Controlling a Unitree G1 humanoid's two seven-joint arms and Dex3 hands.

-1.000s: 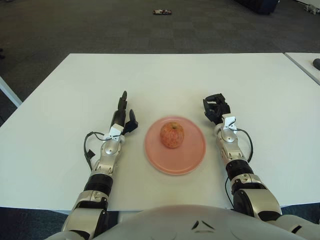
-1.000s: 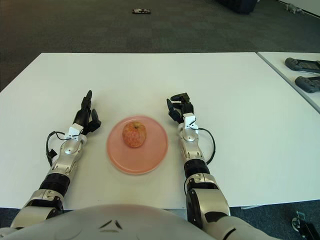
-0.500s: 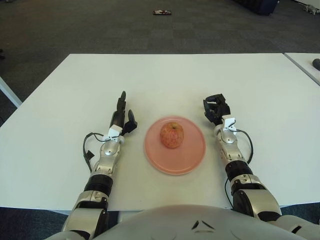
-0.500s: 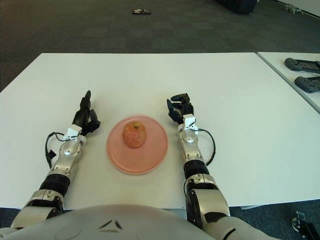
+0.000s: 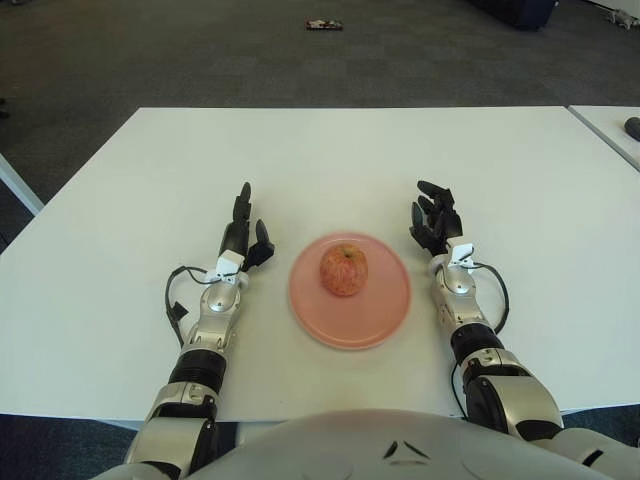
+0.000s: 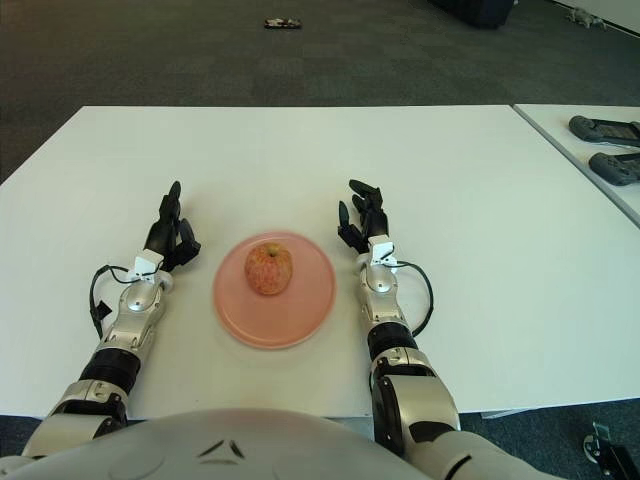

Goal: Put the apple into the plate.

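One apple is sitting in one pink plate, with an open hand showing on either side.

In the left eye view, the pink plate (image 5: 350, 291) is lying at the centre of the white table (image 5: 120, 200), holding a single reddish apple (image 5: 343, 270) slightly above its middle. The left hand (image 5: 244, 228) is showing just left of the plate, its fingers stretched straight and holding nothing; the right hand (image 5: 434, 222) is showing just right of it, fingers spread apart and empty. A small dark object (image 5: 324, 24) is lying on the carpet at the top of the frame. In the right eye view, two dark devices (image 6: 606, 130) are lying on a second table at the right edge. No writing is showing clearly enough to read.
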